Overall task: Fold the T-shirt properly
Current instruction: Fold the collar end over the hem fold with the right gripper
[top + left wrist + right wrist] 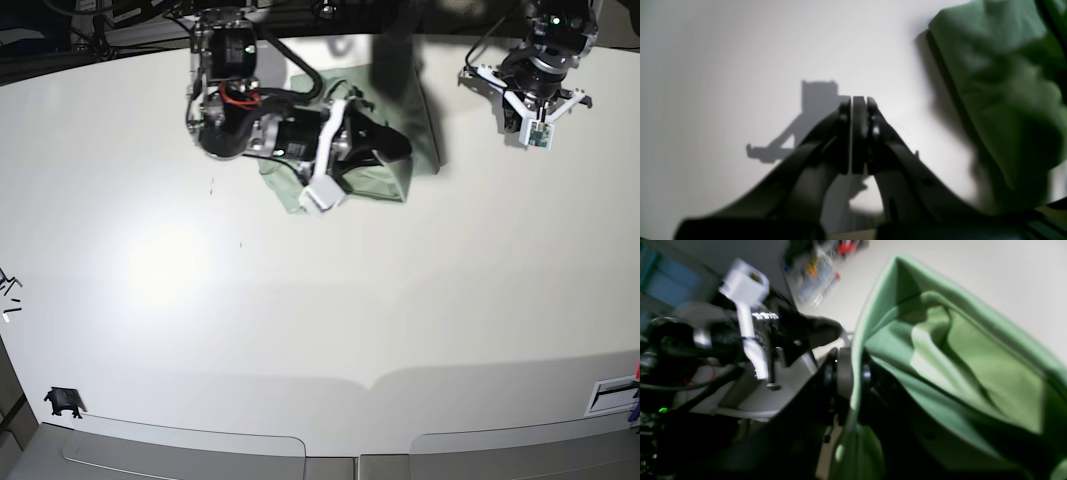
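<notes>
The pale green shirt lies bunched at the back middle of the white table. My right gripper is shut on an edge of the shirt, whose cloth is drawn up in folds beyond the fingers. In the base view that gripper sits over the shirt. My left gripper is shut with nothing between its fingers and hovers above bare table, with the shirt off to its right. In the base view it is at the far right, apart from the shirt.
A small black object lies near the front left corner. A white slot piece sits at the front right edge. The right arm's body reaches over the back left of the table.
</notes>
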### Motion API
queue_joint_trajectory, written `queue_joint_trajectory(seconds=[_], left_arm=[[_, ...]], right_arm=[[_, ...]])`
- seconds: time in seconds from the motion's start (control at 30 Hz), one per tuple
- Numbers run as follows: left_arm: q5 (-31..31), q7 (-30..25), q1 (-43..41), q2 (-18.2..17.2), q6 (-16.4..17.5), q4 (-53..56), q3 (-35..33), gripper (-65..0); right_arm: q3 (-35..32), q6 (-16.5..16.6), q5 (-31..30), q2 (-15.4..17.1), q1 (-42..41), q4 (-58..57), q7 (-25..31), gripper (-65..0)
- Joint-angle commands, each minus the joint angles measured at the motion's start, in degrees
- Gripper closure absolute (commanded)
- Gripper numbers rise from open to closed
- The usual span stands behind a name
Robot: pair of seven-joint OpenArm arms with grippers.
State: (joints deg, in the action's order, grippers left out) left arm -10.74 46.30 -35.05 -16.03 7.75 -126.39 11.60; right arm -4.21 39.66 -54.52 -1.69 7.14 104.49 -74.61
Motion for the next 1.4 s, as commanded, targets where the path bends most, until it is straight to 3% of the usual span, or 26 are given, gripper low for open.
queue_joint_trajectory(seconds=[0.0, 0.17, 0.3, 0.33, 0.4, 0.43, 0.47, 0.6, 0.77, 0.83, 0.93, 1.2, 1.37], left_arm=[[-0.24, -1.29, -0.22, -0.35, -0.04, -1.09, 0.11, 0.0], [-0.24, -1.31, -0.22, -0.35, -0.04, -1.09, 0.11, 0.0], [-0.26, -1.31, -0.20, -0.35, -0.04, -1.09, 0.11, 0.0], [-0.24, -1.33, -0.20, -0.35, -0.04, -1.09, 0.11, 0.0], [-0.26, -1.33, -0.20, -0.35, -0.04, -1.09, 0.11, 0.0], [-0.24, -1.33, -0.20, -0.35, -0.04, -1.09, 0.11, 0.0], [-0.26, -1.33, -0.20, -0.35, -0.04, -1.09, 0.11, 0.0], [-0.22, -1.36, -0.20, -0.35, -0.04, -1.09, 0.11, 0.0], [-0.22, -1.27, -0.24, -0.35, -0.07, -1.09, 0.11, 0.0], [-0.28, -0.85, -0.31, -0.35, -0.07, -1.14, 0.11, 0.0], [-1.95, -0.92, -1.60, -0.35, 0.31, -2.80, 0.11, 0.0], [-15.13, -1.07, -6.75, 0.15, 11.10, -8.48, -1.18, 0.0], [-15.32, -1.38, -6.27, 0.13, 12.02, -2.32, -6.27, 0.0]], right_arm=[[-1.11, 0.34, -0.24, -0.57, -0.74, 0.98, 2.56, 0.0], [-6.29, 0.34, 8.94, -0.70, -0.74, 0.92, 6.95, 0.0], [-8.50, 0.34, 9.60, -0.68, -0.74, 0.92, 7.06, 0.0], [-8.92, 0.34, 9.53, -0.70, -0.74, 0.92, 7.08, -5.6], [-9.90, 0.34, 8.66, -0.70, -0.74, 0.92, 7.43, -28.3], [-10.45, 0.34, 7.58, -0.70, -0.74, 0.92, 7.78, -35.3], [-10.95, 0.34, 6.08, -0.70, -0.76, 0.92, 7.74, -37.3], [-11.89, 0.34, 2.49, -1.20, -0.79, 0.94, 7.69, -37.2], [-11.78, 0.34, 4.85, -1.60, -2.12, 0.94, 5.81, -36.4], [-10.91, 0.34, 9.35, -1.11, -3.69, 0.94, 4.13, -28.0], [-7.17, 0.34, 13.99, 0.96, -6.49, 0.94, 4.76, -0.3], [5.77, 0.34, 14.34, 7.08, -14.23, -3.61, 8.20, 0.0], [4.81, 0.34, 14.29, 8.33, -19.74, -18.82, 8.22, 0.0]])
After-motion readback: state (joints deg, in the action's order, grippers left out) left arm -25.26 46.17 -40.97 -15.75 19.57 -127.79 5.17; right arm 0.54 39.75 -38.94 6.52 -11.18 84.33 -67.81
